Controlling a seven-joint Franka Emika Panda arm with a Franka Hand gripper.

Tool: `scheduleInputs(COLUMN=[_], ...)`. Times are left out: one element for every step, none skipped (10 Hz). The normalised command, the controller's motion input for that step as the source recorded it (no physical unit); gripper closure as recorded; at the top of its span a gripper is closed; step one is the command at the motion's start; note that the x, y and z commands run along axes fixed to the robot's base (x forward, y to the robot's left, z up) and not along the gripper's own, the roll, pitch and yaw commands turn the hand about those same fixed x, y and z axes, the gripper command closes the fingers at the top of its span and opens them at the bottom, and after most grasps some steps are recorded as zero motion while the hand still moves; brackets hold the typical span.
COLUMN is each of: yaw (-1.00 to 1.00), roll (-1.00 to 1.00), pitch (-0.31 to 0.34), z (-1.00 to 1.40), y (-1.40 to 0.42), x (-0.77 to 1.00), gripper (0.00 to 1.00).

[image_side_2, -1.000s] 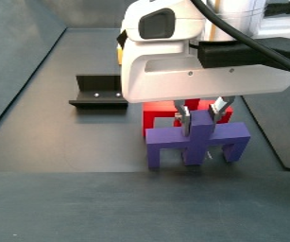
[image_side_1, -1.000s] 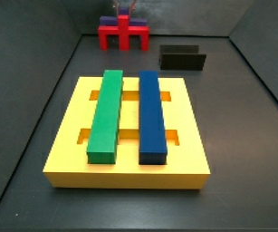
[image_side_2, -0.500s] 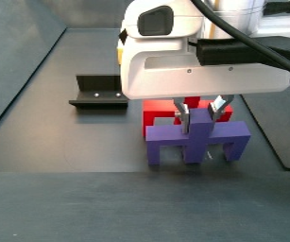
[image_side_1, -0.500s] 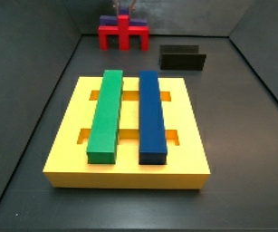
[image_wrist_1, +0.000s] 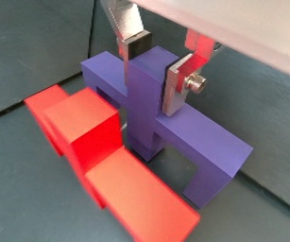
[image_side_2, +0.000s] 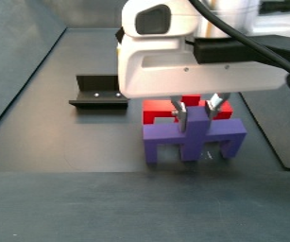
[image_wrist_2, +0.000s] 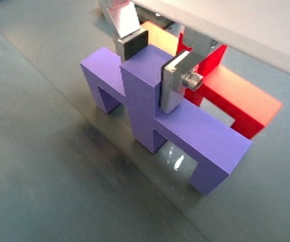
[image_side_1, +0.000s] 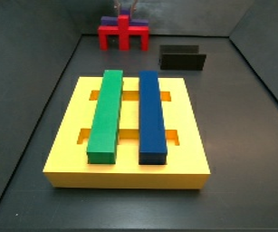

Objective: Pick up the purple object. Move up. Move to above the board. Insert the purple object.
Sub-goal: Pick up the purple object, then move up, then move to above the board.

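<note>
The gripper (image_side_2: 196, 104) reaches straight down at the far end of the floor, its silver fingers (image_wrist_1: 180, 81) clamped on the central post of the purple object (image_wrist_2: 154, 104). That object stands just beside the red piece (image_wrist_1: 103, 161), well apart from the yellow board (image_side_1: 129, 172).

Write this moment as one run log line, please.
phase: grasp | hand: shut on purple object post | red piece: beside | board: far

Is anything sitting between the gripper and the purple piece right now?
Nothing visible. The gripper is down over the purple object, one finger on each side of its upright post, in both wrist views. The red piece stands beside it, outside the fingers.
</note>
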Motion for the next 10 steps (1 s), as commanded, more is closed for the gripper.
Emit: scheduleInputs(yaw=[0.00,0.00,0.00,0.01,0.01,0.01,0.00,-0.01,0.00,0.00], roll=[0.00,0.00,0.00,-0.01,0.02,0.07,0.00,-0.04,-0.02,0.02], pitch=[0.000,0.000,0.000,0.017,0.053,0.050,0.000,-0.010,0.020,0.008], z=[0.00,0.00,0.83,0.81,0.58,0.19,1.40,1.40,1.40,1.40], y=[0.00,0.00,0.00,0.00,-0.01,-0.02,0.00,0.01,-0.01,-0.01], x=[0.00,0.00,0.00,-0.04,-0.10,-0.05,0.00,0.00,-0.05,0.00], gripper=[1.00,1.00,1.00,1.00,1.00,1.00,1.00,1.00,1.00,1.00])
